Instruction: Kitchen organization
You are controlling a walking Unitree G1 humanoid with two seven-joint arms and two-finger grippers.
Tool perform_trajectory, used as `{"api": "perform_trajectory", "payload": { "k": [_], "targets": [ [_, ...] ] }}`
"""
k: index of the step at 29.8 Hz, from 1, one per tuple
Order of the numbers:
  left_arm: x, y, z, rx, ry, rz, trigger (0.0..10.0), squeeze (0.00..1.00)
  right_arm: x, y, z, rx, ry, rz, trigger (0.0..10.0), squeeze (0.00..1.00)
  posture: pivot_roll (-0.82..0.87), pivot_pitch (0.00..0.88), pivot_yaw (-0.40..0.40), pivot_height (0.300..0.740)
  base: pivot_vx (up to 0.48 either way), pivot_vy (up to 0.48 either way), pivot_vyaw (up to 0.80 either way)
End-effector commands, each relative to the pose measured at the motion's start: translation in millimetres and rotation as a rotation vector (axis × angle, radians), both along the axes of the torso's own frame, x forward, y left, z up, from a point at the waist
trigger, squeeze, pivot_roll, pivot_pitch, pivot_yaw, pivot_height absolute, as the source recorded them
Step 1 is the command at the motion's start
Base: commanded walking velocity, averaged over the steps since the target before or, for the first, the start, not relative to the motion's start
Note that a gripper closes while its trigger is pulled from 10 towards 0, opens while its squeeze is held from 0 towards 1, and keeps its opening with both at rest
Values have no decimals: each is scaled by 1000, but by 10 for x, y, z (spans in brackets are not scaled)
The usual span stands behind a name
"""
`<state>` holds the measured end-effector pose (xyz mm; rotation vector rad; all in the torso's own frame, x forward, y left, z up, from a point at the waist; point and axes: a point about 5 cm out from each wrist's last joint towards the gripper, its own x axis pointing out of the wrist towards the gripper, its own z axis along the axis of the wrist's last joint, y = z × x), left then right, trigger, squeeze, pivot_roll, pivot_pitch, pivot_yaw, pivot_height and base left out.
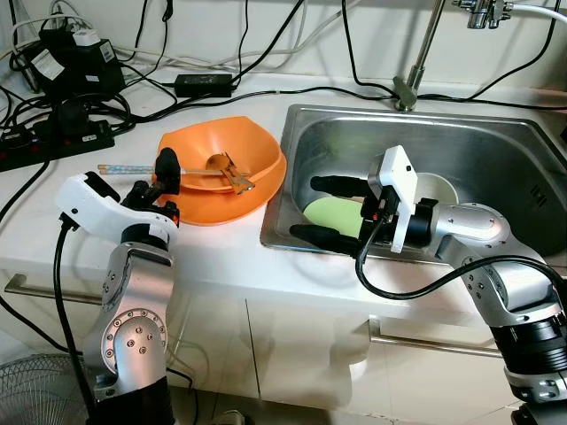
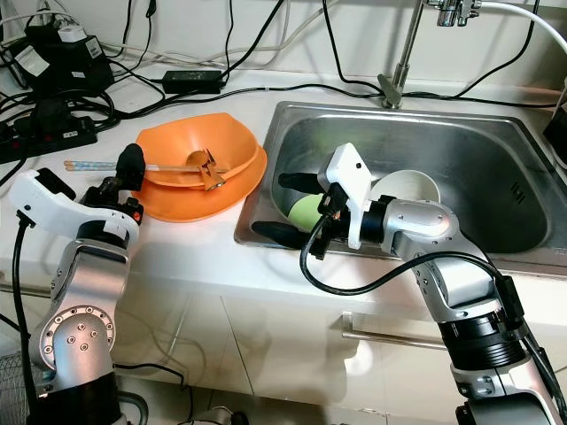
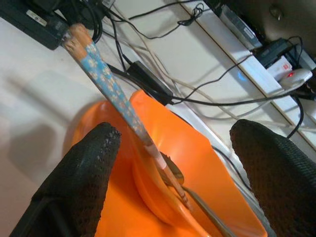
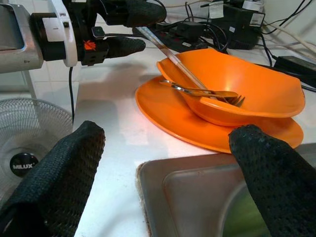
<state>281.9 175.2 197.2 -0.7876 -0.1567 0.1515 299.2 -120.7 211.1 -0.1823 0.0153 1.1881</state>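
On the white counter (image 1: 221, 257) beside the steel sink (image 1: 496, 150) sit one orange bowl (image 1: 232, 150) nested on one orange plate (image 4: 168, 116), with one fork (image 4: 210, 93) and a pair of chopsticks (image 1: 133, 167) resting in the bowl. Two bowls lie in the sink, a light green bowl (image 1: 335, 215) and a white bowl (image 1: 436, 188), both partly hidden behind the right gripper (image 1: 326, 211), whose fingers are spread wide on either side of the green bowl without visibly pinching it. At the plate's edge, the left gripper (image 1: 158, 184) is likewise released, its fingers apart around the chopsticks. Several black cables (image 1: 213, 66) and one power strip (image 1: 53, 142) crowd the counter's back; the tap (image 1: 483, 11) is cut off above.
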Motion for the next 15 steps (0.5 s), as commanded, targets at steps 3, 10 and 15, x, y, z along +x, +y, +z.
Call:
{"api": "perform_trajectory", "payload": {
  "k": [3, 10, 15],
  "targets": [
    [31, 50, -38, -10, 17, 20, 10000, 0, -16, 16, 1, -7, -12, 1, 10000, 0, -3, 41, 65, 740, 0, 0, 0],
    [207, 211, -83, -23, 19, 60, 10000, 0, -19, 7, 5, -6, -13, -6, 10000, 0, -17, 43, 69, 740, 0, 0, 0],
    [276, 214, -55, -33, -10, 50, 0, 0, -23, -2, 7, -5, -13, -12, 10000, 0, -22, 46, 71, 740, 0, 0, 0]
  ]
}}
